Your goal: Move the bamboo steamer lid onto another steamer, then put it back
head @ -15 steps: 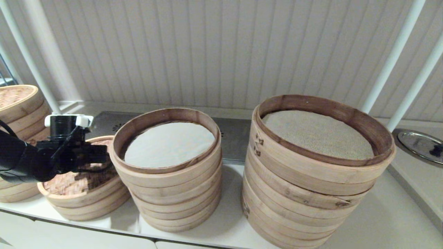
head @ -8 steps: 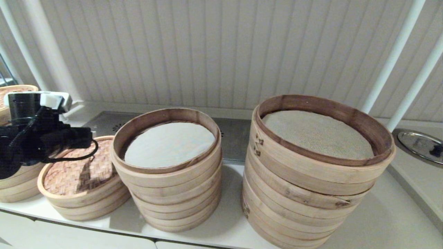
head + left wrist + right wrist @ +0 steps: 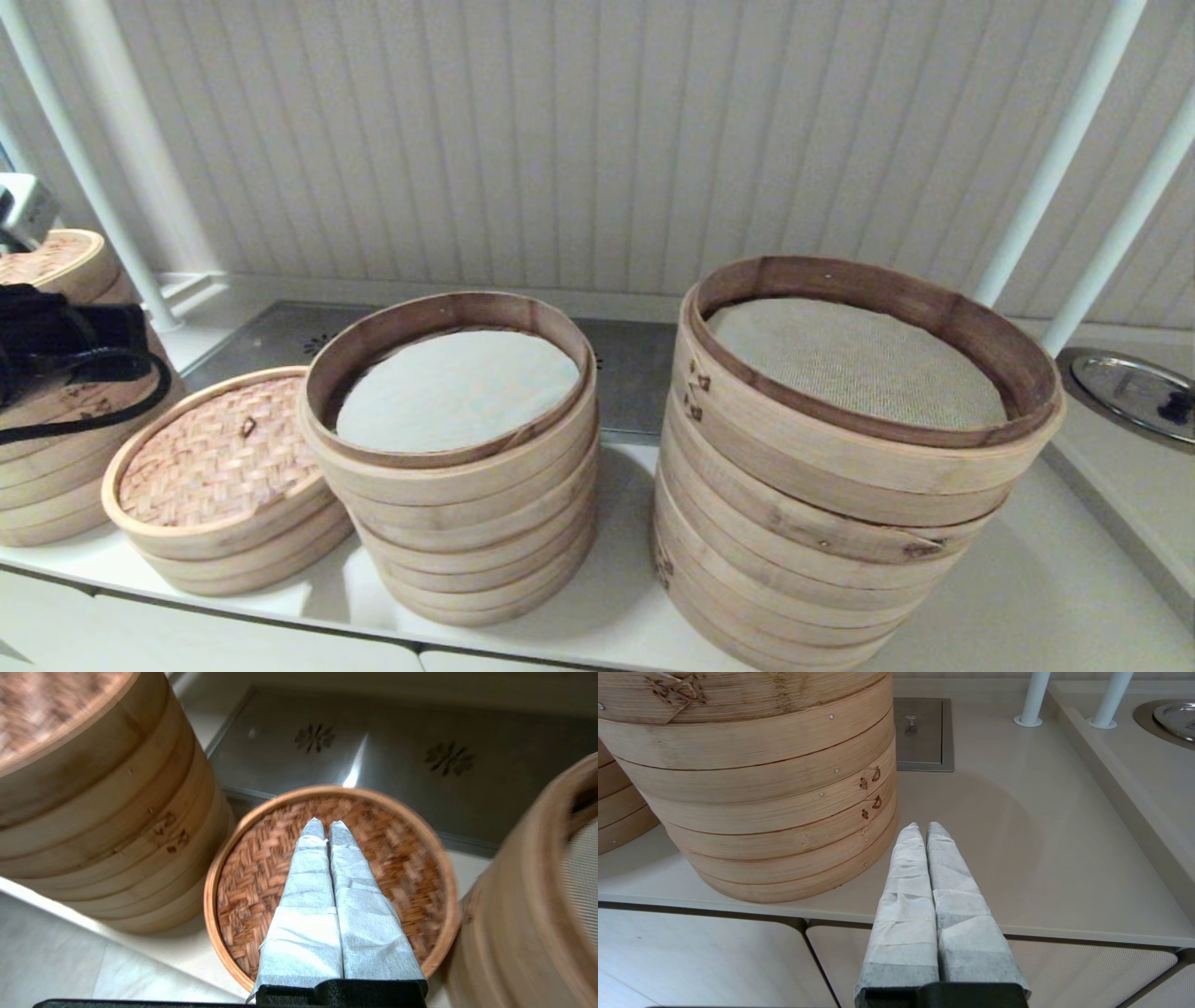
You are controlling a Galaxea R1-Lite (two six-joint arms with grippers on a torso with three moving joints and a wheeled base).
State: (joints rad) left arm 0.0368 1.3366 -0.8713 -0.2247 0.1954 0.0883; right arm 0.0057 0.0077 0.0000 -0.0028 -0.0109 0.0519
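The bamboo steamer lid [image 3: 210, 462], with its reddish-brown woven top and small loop handle [image 3: 248, 427], lies on the low two-ring steamer at the front left. Beside it on the right stands another steamer [image 3: 448, 485], a stack of pale rings with a white liner and no lid. My left arm [image 3: 65, 341] is at the far left edge. In the left wrist view the left gripper [image 3: 327, 826] hangs above the lid [image 3: 261, 877], shut and holding nothing. My right gripper [image 3: 923, 828] is shut and empty, low by the counter's front edge next to the wide stack [image 3: 752, 788].
The wide, tall stack with a beige mesh liner [image 3: 840, 504] stands at the right. A lidded stack with branded side marks [image 3: 56, 467] fills the far left, close to the left arm. A steel panel [image 3: 280, 336] lies behind, a metal lid [image 3: 1130, 387] at far right.
The left arm has drawn back to the left, away from over the lid. The lid now lies fully uncovered on the low steamer. The stacks have not moved.
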